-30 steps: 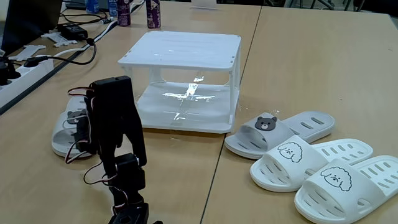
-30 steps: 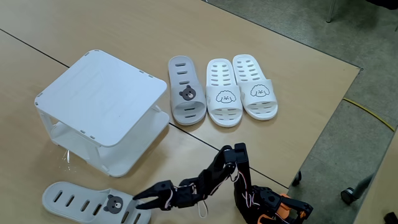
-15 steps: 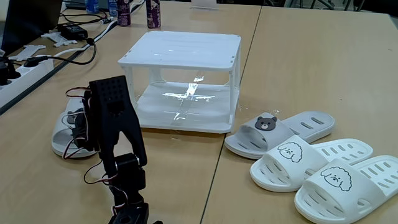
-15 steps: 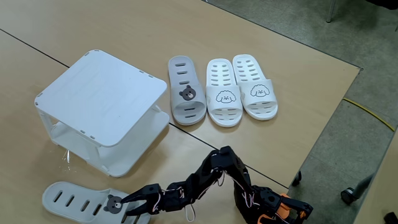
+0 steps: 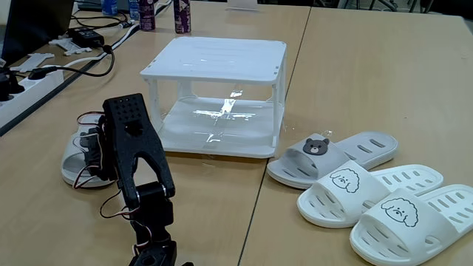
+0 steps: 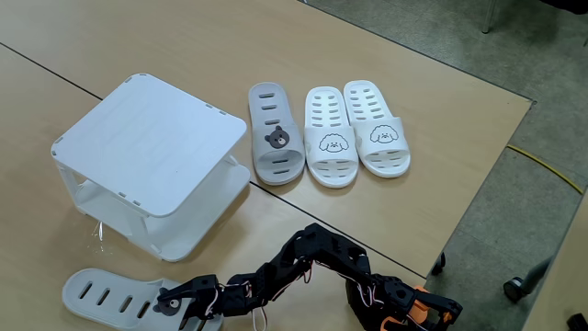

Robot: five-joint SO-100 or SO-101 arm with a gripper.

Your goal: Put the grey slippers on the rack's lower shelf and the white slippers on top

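One grey slipper [image 6: 106, 296] lies at the bottom left in a fixed view, in front of the rack [image 6: 147, 156]; its left end [image 5: 72, 159] pokes out from behind my black arm [image 5: 133, 159]. My gripper [image 6: 180, 309] is low over its bear-face strap, jaws open on either side of the strap. The other grey slipper [image 6: 276, 136] [image 5: 329, 157] lies beside the two white slippers [image 6: 329, 138] [image 6: 375, 124], right of the rack. The lower shelf [image 5: 214, 129] and the top [image 5: 214, 55] hold nothing.
A seam between two tables [image 5: 277, 133] runs past the rack. A power strip and cables [image 5: 44, 74] lie at the far left, with bottles [image 5: 181, 16] behind the rack. The table's edge [image 6: 478, 184] drops to the floor on the right.
My arm has stretched further left and lower towards the near grey slipper. The gripper went from beside the strap to over it. The slippers and rack stayed put.
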